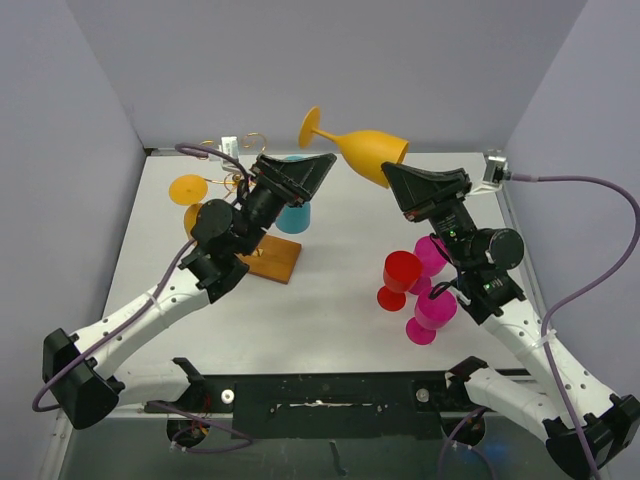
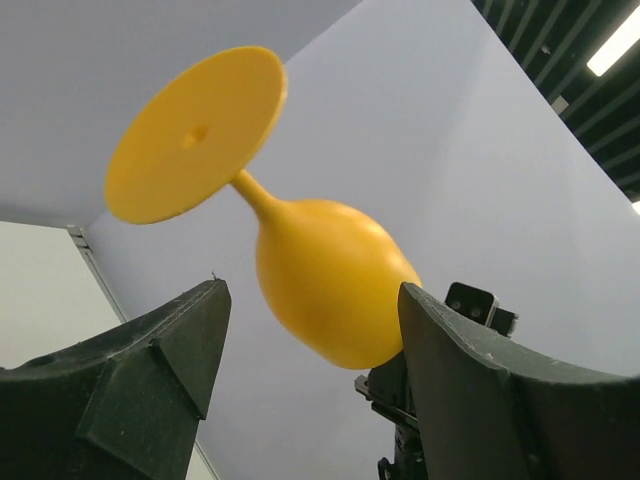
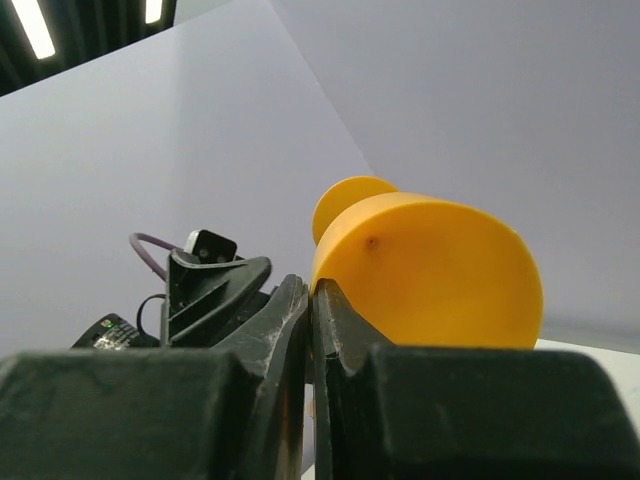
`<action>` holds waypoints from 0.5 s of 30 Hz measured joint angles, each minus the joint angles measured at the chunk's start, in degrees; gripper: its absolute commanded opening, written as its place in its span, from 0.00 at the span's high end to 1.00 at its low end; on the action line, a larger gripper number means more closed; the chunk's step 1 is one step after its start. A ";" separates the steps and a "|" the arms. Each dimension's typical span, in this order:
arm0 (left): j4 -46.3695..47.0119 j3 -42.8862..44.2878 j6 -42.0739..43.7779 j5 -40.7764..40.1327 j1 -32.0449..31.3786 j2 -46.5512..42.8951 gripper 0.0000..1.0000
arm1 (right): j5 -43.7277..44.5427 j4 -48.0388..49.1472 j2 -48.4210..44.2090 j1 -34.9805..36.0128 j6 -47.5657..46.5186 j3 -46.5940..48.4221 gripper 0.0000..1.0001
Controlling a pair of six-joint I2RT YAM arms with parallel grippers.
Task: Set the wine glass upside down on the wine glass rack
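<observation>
A yellow wine glass (image 1: 362, 150) hangs in the air over the back of the table, lying sideways with its foot to the left. My right gripper (image 1: 393, 172) is shut on its rim; in the right wrist view the rim of the wine glass (image 3: 440, 270) is pinched between the closed fingers of the right gripper (image 3: 314, 286). My left gripper (image 1: 322, 166) stands open just short of the wine glass (image 2: 330, 285). Both of its fingers (image 2: 470, 370) are clear of the bowl. The wine glass rack (image 1: 243, 152) stands at the left behind my left arm, on its wooden base (image 1: 275, 260).
An orange glass (image 1: 188, 188) hangs on the rack's left side. A blue glass hangs on the rack's right side. A red glass (image 1: 400, 280) and two magenta glasses (image 1: 432, 312) stand at the right near my right arm. Walls close in the table.
</observation>
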 measured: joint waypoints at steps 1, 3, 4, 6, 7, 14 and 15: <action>0.09 -0.52 -0.04 -0.72 -0.24 -0.02 0.33 | -0.90 0.57 -0.02 0.00 0.02 -0.13 1.00; 0.42 -1.38 -0.26 -2.14 -0.46 -0.04 0.33 | -2.08 1.25 -0.02 0.02 0.02 -0.35 1.00; 0.55 -1.70 -0.44 -2.89 -0.48 -0.07 0.33 | -2.58 1.51 -0.02 0.02 0.04 -0.48 1.00; 1.16 -2.36 -1.05 -4.07 -0.48 -0.15 0.33 | -3.45 1.90 0.00 0.04 0.02 -0.72 1.00; 1.53 -2.62 -1.38 -4.70 -0.48 -0.20 0.33 | -3.85 1.99 0.00 0.04 0.02 -0.76 1.00; 4.00 -3.04 -3.96 -6.71 -0.48 -0.20 0.39 | -7.45 4.22 1.16 0.39 0.70 -0.90 1.00; 4.15 -3.02 -4.52 -6.84 -0.48 -0.20 0.41 | -8.02 4.44 1.31 0.42 0.92 -0.96 1.00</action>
